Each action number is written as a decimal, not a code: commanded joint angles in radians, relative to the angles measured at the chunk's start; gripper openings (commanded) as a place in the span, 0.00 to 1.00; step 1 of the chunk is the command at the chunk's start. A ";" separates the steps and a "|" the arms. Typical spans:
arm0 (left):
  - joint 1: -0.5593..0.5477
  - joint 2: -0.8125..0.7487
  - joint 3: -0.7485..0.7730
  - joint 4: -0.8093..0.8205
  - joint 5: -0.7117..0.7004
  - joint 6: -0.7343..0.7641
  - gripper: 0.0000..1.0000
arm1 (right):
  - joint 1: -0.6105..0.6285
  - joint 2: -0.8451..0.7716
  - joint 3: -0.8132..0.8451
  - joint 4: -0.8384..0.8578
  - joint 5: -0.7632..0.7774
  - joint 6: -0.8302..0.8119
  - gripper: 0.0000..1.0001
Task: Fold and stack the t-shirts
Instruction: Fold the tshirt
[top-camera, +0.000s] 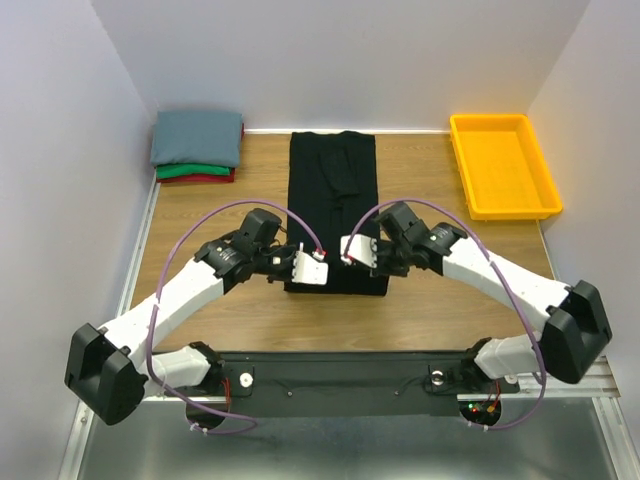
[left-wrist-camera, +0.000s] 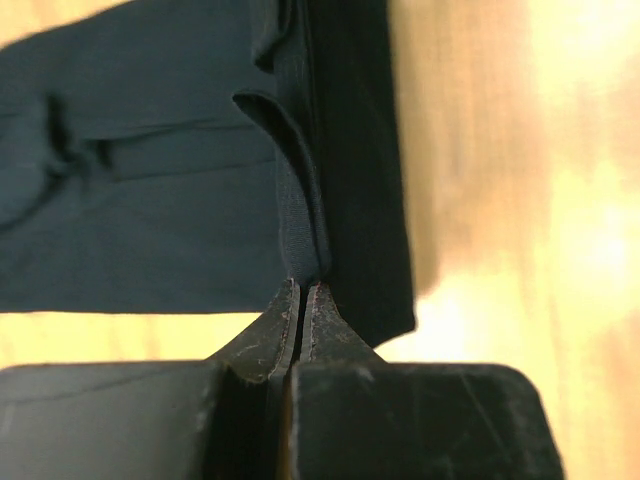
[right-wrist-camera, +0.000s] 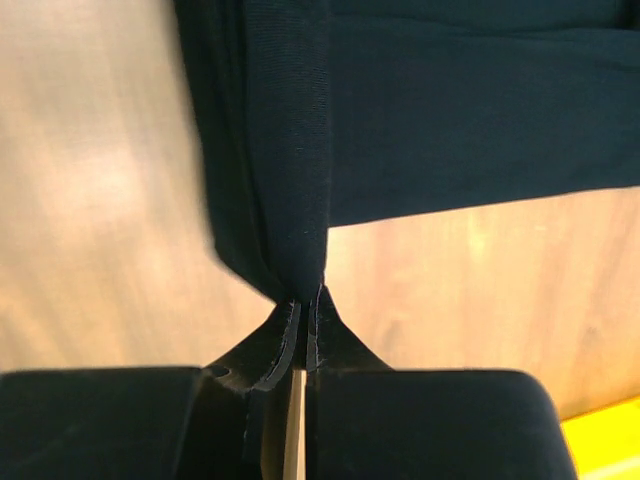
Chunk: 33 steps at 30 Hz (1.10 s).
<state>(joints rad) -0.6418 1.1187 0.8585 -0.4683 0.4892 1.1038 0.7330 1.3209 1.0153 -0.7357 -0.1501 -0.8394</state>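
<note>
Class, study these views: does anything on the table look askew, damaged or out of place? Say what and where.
Nothing stands out. The black t-shirt lies straight, the left gripper and right gripper pinching its near corners; the folded stack sits neatly far left, the yellow bin far right.

Evenly lit, sharp from above; wrist views blur, with glaring table (left-wrist-camera: 560, 200)

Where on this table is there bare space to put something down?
Widest bare wood lies between the black t-shirt and the yellow bin. A narrower strip runs between the folded stack and that shirt. The near middle is crowded: both arms' jaws pinch the shirt's near edge.
</note>
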 joint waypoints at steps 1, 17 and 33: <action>0.033 0.056 0.017 0.109 -0.026 0.126 0.00 | -0.082 0.070 0.094 0.099 -0.014 -0.113 0.01; 0.226 0.421 0.263 0.191 0.049 0.340 0.00 | -0.273 0.431 0.379 0.176 -0.097 -0.237 0.01; 0.291 0.723 0.470 0.258 0.072 0.409 0.00 | -0.333 0.687 0.582 0.196 -0.105 -0.257 0.00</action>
<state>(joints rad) -0.3645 1.8168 1.2736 -0.2321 0.5400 1.4921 0.4149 1.9743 1.5444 -0.5705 -0.2569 -1.0828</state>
